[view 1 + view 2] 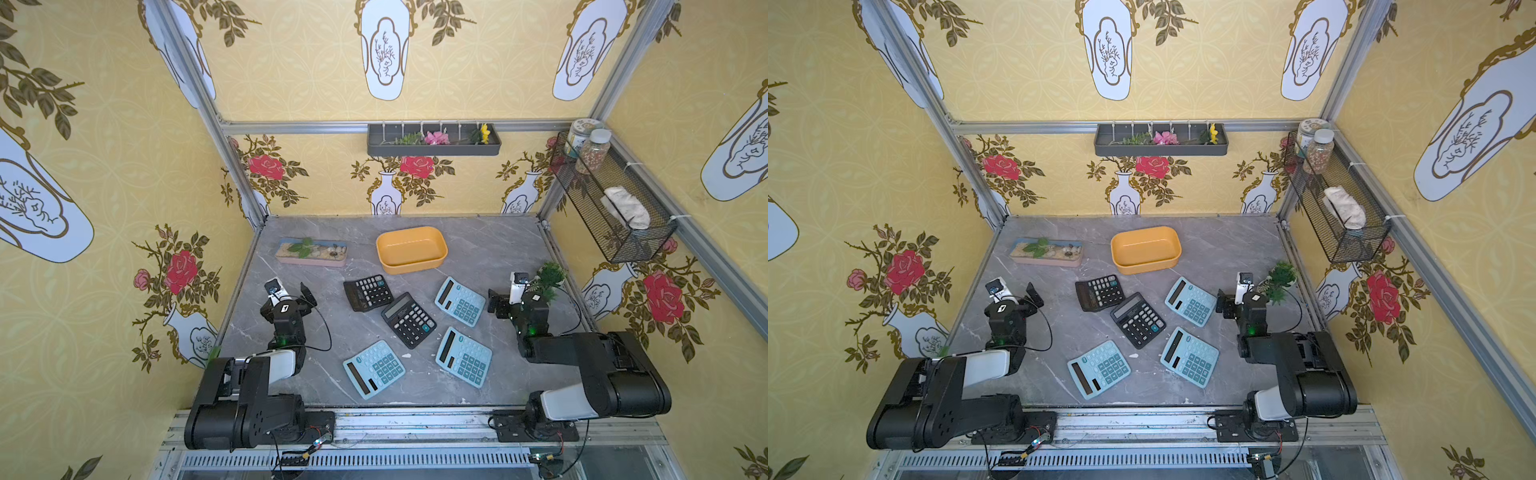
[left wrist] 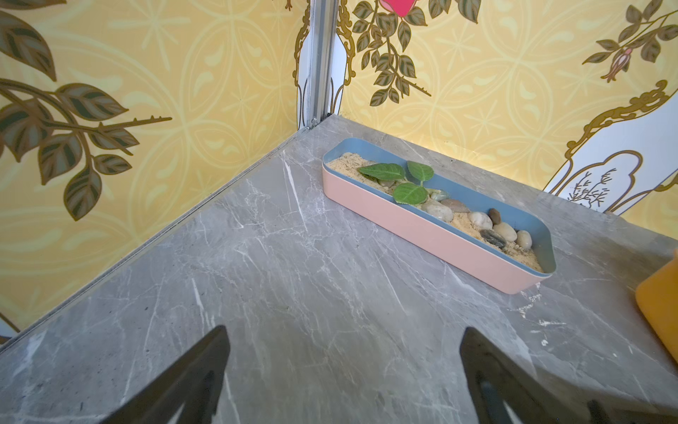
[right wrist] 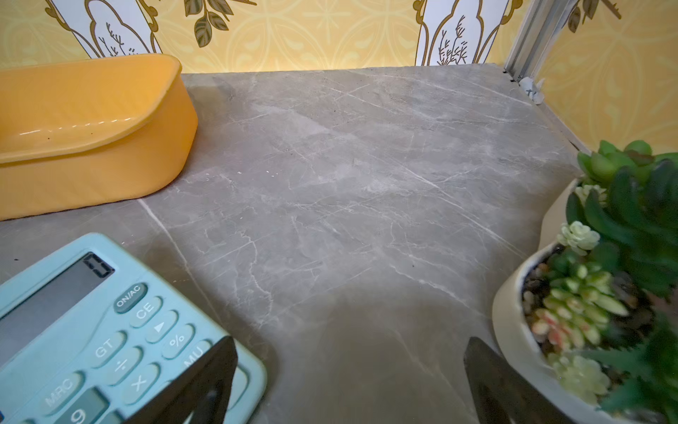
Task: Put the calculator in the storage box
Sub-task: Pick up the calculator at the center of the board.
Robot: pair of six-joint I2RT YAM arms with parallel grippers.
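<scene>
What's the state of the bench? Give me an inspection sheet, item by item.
Surface: grey marble tabletop, no spills seen.
Job's things: storage box empty, at the back; two black calculators and three blue calculators face up in front of it.
Clutter: pebble planter tray at the back left; succulent pot beside the right gripper.
Grippers: left gripper and right gripper open, empty.
Cables: black cable loops at both wrists.
Surroundings: floral walls, flower shelf, wire mesh basket holding jars.
</scene>
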